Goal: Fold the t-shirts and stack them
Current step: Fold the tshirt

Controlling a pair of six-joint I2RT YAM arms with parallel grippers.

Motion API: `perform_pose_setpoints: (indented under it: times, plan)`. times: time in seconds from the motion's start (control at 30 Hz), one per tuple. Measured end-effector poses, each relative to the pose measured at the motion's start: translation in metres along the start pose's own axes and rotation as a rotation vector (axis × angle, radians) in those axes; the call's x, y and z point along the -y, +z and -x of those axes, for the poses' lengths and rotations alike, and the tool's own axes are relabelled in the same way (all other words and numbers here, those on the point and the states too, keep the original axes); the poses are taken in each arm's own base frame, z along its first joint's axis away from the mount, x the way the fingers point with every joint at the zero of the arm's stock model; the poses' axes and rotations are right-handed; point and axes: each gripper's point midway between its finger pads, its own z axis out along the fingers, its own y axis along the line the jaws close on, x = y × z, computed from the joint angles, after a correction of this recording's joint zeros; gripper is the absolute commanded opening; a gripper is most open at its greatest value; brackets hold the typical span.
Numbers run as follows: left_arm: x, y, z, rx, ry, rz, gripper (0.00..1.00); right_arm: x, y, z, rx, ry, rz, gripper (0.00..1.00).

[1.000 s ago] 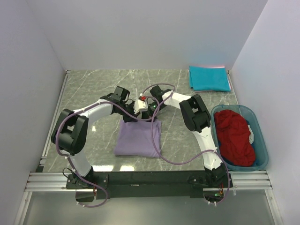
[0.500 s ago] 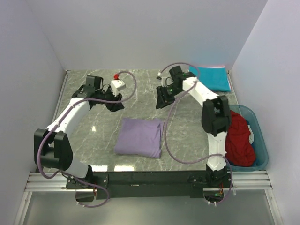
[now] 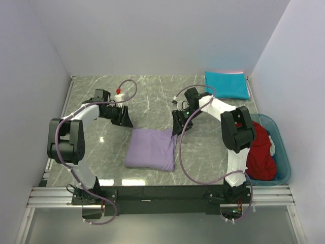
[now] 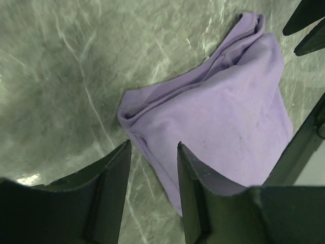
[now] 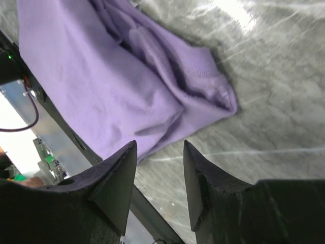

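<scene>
A lavender t-shirt (image 3: pixel 151 148) lies folded into a rectangle in the middle of the table. My left gripper (image 3: pixel 125 121) hangs open by its far left corner; in the left wrist view the gripper (image 4: pixel 152 145) has that corner of the shirt (image 4: pixel 228 117) just ahead of its fingers, with nothing held. My right gripper (image 3: pixel 176 127) is open at the far right corner; the right wrist view shows the gripper (image 5: pixel 160 145) empty, just off the edge of the shirt (image 5: pixel 101 76). A teal t-shirt (image 3: pixel 227 85) lies folded at the back right. A dark red t-shirt (image 3: pixel 256 150) sits crumpled in the bin.
A translucent teal bin (image 3: pixel 285 155) stands at the right edge of the table. White walls close in the left, back and right sides. A metal rail (image 3: pixel 162 192) carrying the arm bases runs along the near edge. Cables loop off both arms.
Both grippers were shut together at the lavender shirt's far edge, then let go and swung apart toward the back. Now they stand open at its two far corners.
</scene>
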Motion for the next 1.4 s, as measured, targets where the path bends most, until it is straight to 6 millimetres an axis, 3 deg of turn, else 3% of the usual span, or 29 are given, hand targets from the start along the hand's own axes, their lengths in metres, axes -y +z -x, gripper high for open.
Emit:
perform_pose_setpoints:
  times: [0.27, 0.5, 0.77, 0.83, 0.93, 1.03, 1.07, 1.17, 1.4]
  plan:
    - [-0.008, 0.016, -0.014, -0.048, -0.105, -0.018, 0.49, 0.003, 0.013, 0.007, 0.011, 0.017, 0.032, 0.48]
    - [-0.005, 0.017, -0.01, -0.033, -0.115, -0.04, 0.5, 0.007, 0.027, 0.005, -0.016, 0.042, 0.063, 0.43]
    - [-0.005, 0.025, -0.014, -0.042, -0.16, -0.073, 0.5, 0.002, 0.027, 0.007, -0.013, 0.043, 0.091, 0.17]
    - [-0.006, 0.027, -0.016, -0.049, -0.175, -0.076, 0.5, 0.002, 0.027, 0.007, -0.013, 0.045, 0.091, 0.06]
    - [-0.005, 0.028, -0.017, -0.053, -0.188, -0.085, 0.44, 0.002, 0.027, 0.009, -0.009, 0.046, 0.091, 0.0]
    - [-0.002, 0.029, -0.016, -0.051, -0.195, -0.097, 0.28, 0.0, 0.025, 0.01, -0.003, 0.043, 0.09, 0.0]
    - [-0.001, 0.029, -0.016, -0.051, -0.202, -0.1, 0.15, -0.001, 0.023, 0.011, 0.003, 0.039, 0.09, 0.0]
    - [0.002, 0.031, -0.015, -0.05, -0.221, -0.114, 0.01, -0.005, 0.014, 0.015, 0.03, 0.022, 0.09, 0.0]
    - [-0.002, 0.031, -0.003, -0.007, -0.225, -0.11, 0.01, -0.008, -0.011, 0.021, 0.095, 0.0, 0.077, 0.0]
